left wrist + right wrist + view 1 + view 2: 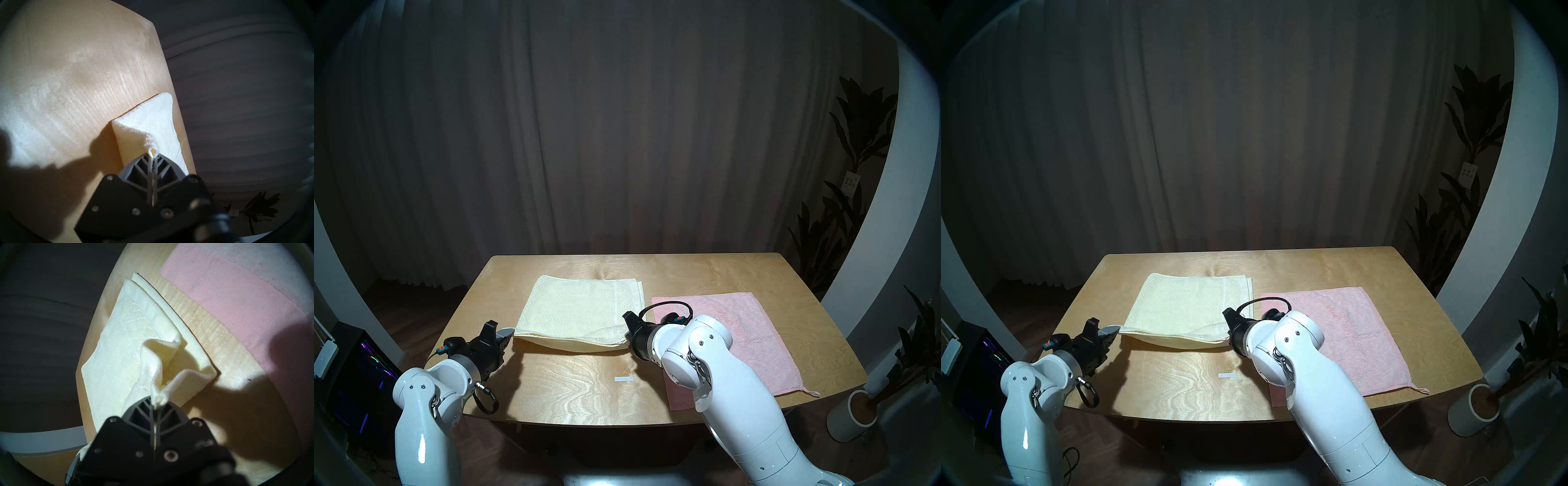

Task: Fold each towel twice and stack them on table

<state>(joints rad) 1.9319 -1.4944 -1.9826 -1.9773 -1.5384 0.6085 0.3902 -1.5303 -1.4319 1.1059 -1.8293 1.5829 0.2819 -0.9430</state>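
Pink towel point(734, 336) flat beside | left tool point(508, 334), right tool point(626, 336) pinch cream towel point(575, 305) corners | table point(572, 393)

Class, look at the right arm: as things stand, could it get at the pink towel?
Probably not yet. The pink towel lies flat right beside and under that arm, nothing covering it, but the right gripper is shut on a corner of the cream towel.

The light plywood table point(704, 271) bears two cloths. The cream-yellow dotted terry towel point(578, 305) lies left of centre, its near edge raised off the surface. The plain pink terry towel point(738, 325) lies flat just to its right, apart. A small white tape strip point(624, 378) sits nearer, before the gap between them.
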